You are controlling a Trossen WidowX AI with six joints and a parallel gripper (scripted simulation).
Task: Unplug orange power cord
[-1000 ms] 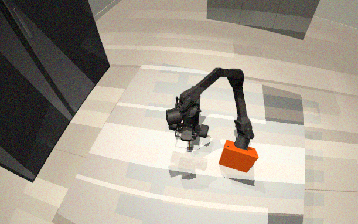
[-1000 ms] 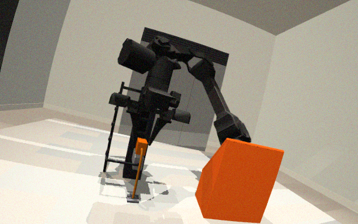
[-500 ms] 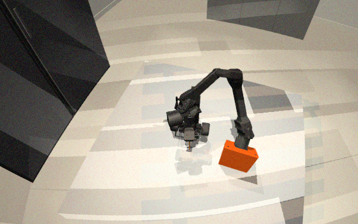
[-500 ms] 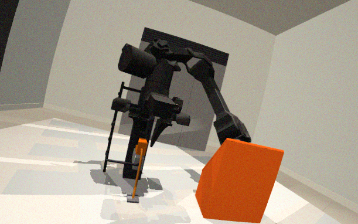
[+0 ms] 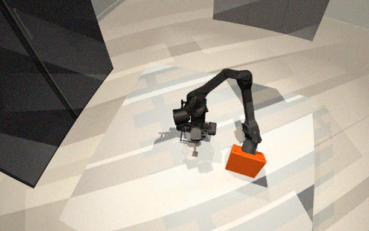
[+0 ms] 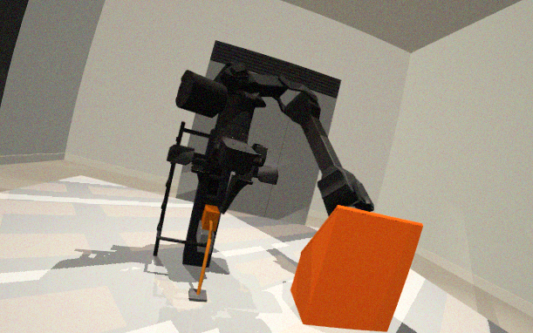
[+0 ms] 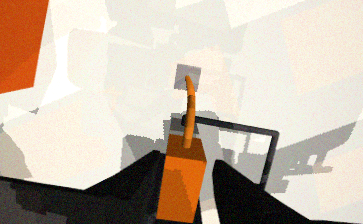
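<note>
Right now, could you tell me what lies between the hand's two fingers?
The orange plug sits between the fingers, cord leading away, in the wrist view.

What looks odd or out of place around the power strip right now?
The power strip stands upright on end rather than lying flat. The orange plug sits between the hand's open fingers, and its cord slants to a small grey block.

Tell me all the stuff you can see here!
Plug: one, orange, on the power strip, between the fingers.
Cord: one, orange, from plug down to the floor.
Block: one, grey, at the cord's floor end.
Power strip: one, black, standing upright.
Frame: one, black, thin, beside the strip.
Cabinets: two, one black at the left, one grey at the far side.
Base box: one, orange, under the arm.
Arm: one, black.
Gripper: one, black, open around the plug.
</note>
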